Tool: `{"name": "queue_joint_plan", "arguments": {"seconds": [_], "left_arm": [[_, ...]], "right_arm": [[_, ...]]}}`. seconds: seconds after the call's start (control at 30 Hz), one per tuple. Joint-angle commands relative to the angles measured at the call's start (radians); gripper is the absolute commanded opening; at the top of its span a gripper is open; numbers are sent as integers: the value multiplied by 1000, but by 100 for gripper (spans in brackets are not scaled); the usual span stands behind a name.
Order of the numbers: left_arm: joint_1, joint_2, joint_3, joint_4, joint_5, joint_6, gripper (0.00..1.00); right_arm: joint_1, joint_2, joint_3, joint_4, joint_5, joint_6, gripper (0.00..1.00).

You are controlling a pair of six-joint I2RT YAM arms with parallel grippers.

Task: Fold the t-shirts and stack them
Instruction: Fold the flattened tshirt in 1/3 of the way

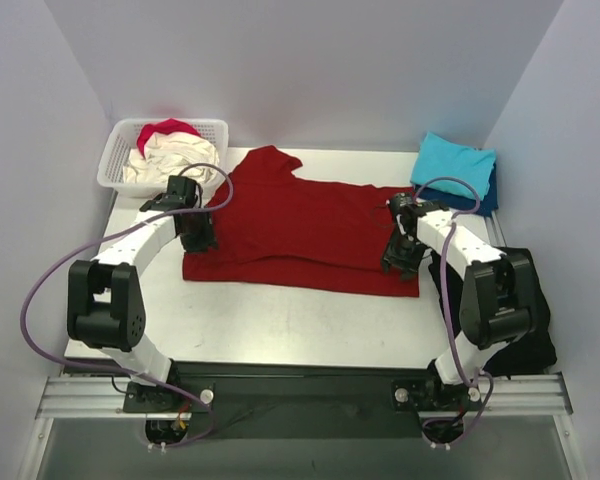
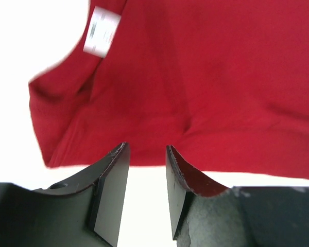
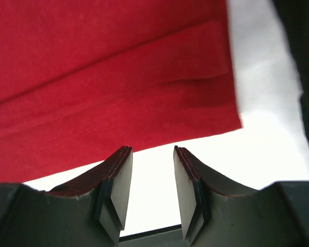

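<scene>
We count two shirts done: turquoise shirt (image 1: 455,160) folded atop navy shirt (image 1: 485,196), stack at 2 o'clock. Cream shirt (image 1: 175,160) and pink shirt (image 1: 168,128) heaped in basket (image 1: 115,160) at 10 o'clock, unfolded. Red shirt (image 1: 300,225) flat at centre of table (image 1: 280,320), near edge doubled over; we judge fold half done. Long axis runs 9 to 3, collar toward 9. Left gripper (image 2: 147,149) and right gripper (image 3: 152,152) at its ends, jaws parted, holding nothing.

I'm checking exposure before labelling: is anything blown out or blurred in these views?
Left wrist view: the table is blown out to white and the neck label of the dark red t-shirt is blurred. Right wrist view: table equally white, shirt folds readable. Top view: evenly lit.
</scene>
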Motion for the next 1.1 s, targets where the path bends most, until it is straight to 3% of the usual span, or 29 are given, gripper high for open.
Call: {"name": "queue_joint_plan", "arguments": {"seconds": [0.0, 0.57, 0.83, 1.07], "left_arm": [[-6, -45, -27, -64, -50, -16, 44], [-24, 113, 5, -195, -174, -65, 40], [-26, 191, -43, -172, -188, -73, 39], [-29, 170, -141, -181, -184, -73, 38]], "right_arm": [[34, 51, 13, -34, 3, -7, 37], [57, 216, 73, -20, -60, -30, 35], [64, 223, 38, -18, -62, -36, 35], [71, 197, -34, -17, -59, -43, 34]]}}
